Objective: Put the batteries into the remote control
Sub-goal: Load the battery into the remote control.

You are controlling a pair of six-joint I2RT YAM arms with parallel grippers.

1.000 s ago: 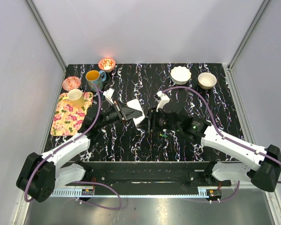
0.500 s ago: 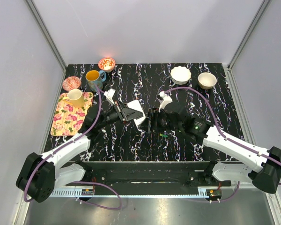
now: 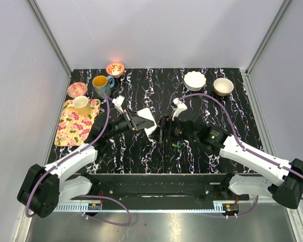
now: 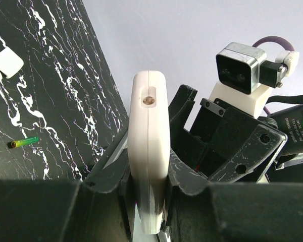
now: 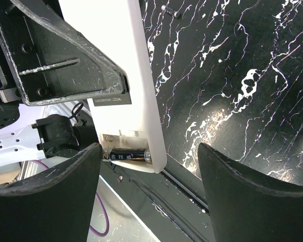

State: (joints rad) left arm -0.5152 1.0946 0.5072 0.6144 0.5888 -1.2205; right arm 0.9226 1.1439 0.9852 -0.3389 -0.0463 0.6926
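Observation:
My left gripper [image 3: 135, 122] is shut on the white remote control [image 3: 147, 120] and holds it on edge above the table. In the left wrist view the remote [image 4: 149, 126] stands edge-on between the fingers [image 4: 106, 176]. In the right wrist view the remote's back [image 5: 122, 65] shows an open compartment with one black battery [image 5: 127, 156] lying in it. My right gripper [image 5: 149, 174] is open, with the compartment end of the remote between its jaws; its left finger [image 5: 55, 191] is close to the battery's end. It shows at the centre in the top view [image 3: 165, 132].
A green battery [image 3: 177, 145] lies on the table near the right gripper, also in the left wrist view [image 4: 24, 142]. A small white cover [image 4: 7, 61] lies farther off. Another battery [image 5: 170, 11] lies on the table. Bowls [image 3: 195, 79], a mug [image 3: 101, 84] and a floral tray [image 3: 73, 128] stand at the back and left.
The right wrist has shifted slightly to the right and back. The left gripper and the remote have stayed in place.

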